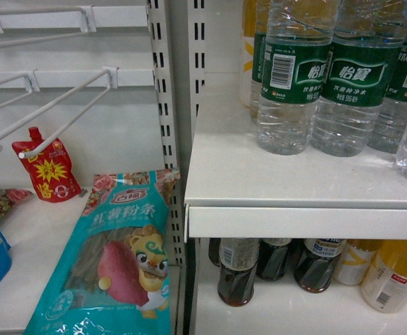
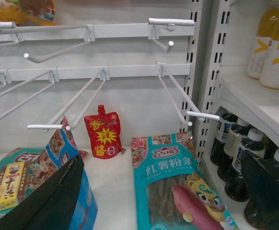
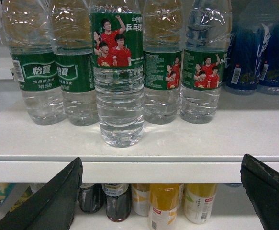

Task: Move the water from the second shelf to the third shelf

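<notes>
Water bottles (image 3: 119,81) stand upright in a row on the white shelf (image 3: 139,139), one pulled fwd at 6 o'clock, prob. the easiest to grab. Right end effector (image 3: 161,191) fingers apart, empty, level w/ the shelf edge. Left end effector (image 2: 165,191) apart too, over the snack bags (image 2: 177,191). Which shelf no. this is: can't tell.

Water bottle (image 1: 290,77) label: 怡寶; teal bag (image 2: 180,191): 红薯粉条.
</notes>
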Motion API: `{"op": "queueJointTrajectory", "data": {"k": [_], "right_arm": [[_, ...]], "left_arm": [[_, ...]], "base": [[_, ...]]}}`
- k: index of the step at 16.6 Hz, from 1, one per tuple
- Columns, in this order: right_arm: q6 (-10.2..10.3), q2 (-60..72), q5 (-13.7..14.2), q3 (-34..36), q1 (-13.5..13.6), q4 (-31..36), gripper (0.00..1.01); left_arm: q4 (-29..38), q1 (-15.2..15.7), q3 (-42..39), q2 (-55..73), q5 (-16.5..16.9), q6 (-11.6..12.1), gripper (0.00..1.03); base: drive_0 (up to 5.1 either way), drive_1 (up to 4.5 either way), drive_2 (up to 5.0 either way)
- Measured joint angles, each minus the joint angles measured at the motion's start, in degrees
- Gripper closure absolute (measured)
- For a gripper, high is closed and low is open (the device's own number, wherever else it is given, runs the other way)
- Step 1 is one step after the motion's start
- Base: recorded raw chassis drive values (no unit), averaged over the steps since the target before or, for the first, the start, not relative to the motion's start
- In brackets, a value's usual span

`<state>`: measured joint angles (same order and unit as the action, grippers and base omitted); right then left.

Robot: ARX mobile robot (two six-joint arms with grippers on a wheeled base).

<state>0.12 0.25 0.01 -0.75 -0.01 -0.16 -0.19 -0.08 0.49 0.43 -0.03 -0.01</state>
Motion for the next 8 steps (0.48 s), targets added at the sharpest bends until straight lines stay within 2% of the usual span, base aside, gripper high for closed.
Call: {"op": "queueJointTrajectory", "data": {"k": [8], "right_arm": [[0.0,0.0,0.0,0.0,0.0,0.1,0.03]], "left_arm": [[0.1,0.0,0.0,0.0,0.0,0.0,0.05]], "base": [[0.0,0.00,0.0]]}}
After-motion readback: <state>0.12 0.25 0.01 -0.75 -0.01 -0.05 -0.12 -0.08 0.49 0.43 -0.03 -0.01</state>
